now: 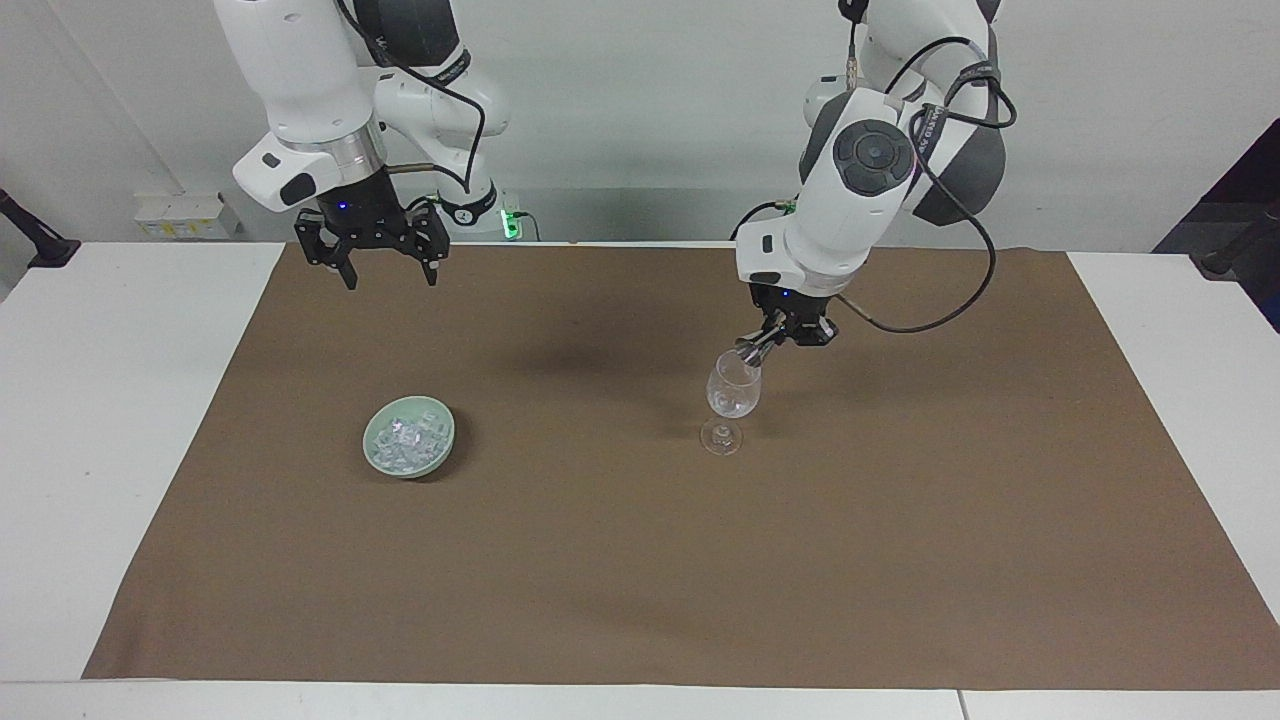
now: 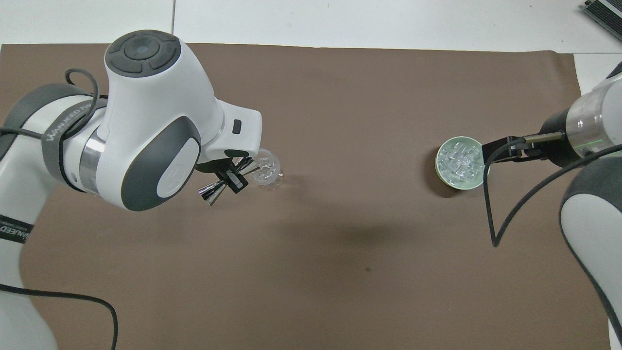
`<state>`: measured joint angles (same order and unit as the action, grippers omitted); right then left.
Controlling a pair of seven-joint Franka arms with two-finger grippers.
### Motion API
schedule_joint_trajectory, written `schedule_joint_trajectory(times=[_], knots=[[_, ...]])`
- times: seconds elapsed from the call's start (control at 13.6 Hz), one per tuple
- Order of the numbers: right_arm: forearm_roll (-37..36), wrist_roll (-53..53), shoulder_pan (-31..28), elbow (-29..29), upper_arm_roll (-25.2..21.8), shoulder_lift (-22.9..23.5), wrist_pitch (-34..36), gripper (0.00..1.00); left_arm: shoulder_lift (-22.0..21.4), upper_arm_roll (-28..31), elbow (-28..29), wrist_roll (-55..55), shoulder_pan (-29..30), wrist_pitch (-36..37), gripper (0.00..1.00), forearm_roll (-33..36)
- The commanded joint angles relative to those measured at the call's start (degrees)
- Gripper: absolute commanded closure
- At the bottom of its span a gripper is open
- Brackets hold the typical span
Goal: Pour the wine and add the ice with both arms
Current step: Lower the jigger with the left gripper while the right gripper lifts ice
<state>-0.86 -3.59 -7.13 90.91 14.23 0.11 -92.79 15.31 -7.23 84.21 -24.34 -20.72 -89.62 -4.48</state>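
over the wine glass (image 1: 734,388) rim, left gripper (image 1: 757,346) is clamped on a tilted metal jigger (image 2: 210,192). right gripper (image 1: 383,271) waits, fingers apart, ice (image 1: 407,441) bowl (image 1: 443,447) at its 6 o'clock.

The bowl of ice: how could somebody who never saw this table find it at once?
Start from the brown mat covering the table. Toward the right arm's end, about as far from the robots as the stemmed glass, sits a small pale green bowl. It alone is opaque and round, heaped with clear ice.
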Motion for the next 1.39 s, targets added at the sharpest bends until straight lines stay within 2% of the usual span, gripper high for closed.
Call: schedule_joint_trajectory(times=[0.0,0.29,0.44,0.81,1.03,1.25,1.32], knots=[[1.2,1.5,-1.2,0.4,0.5,-0.4,-0.8,0.0,0.1,1.0,-2.0,0.2,-0.5,1.6,0.95,1.3],[1.2,1.6,-1.2,0.3,0.5,-0.4,-0.8,0.0,-0.3,1.1,-1.9,-1.4,1.0,0.4,0.95,0.3],[1.2,1.6,-1.2,0.3,0.5,-0.4,-0.8,0.0,-1.4,1.0,-0.7,-2.0,3.6,-1.7,0.95,-1.0],[1.2,1.5,-2.2,0.4,0.0,-0.4,-0.8,0.0,-1.9,0.9,1.4,-21.6,12.7,-4.4,0.96,-5.5],[1.2,1.7,-2.8,0.5,-0.1,-0.4,-1.3,0.0,-3.9,0.9,8.5,-36.3,18.8,-9.4,0.96,-10.2],[1.1,1.5,-3.7,2.3,-0.2,-1.2,-3.2,0.0,-4.1,1.0,10.7,-50.0,24.5,-9.7,0.96,-14.9],[1.1,1.4,-4.1,2.9,-0.2,-1.3,-3.5,0.0,-4.1,1.0,12.9,-55.4,26.5,-10.0,0.97,-19.4]])
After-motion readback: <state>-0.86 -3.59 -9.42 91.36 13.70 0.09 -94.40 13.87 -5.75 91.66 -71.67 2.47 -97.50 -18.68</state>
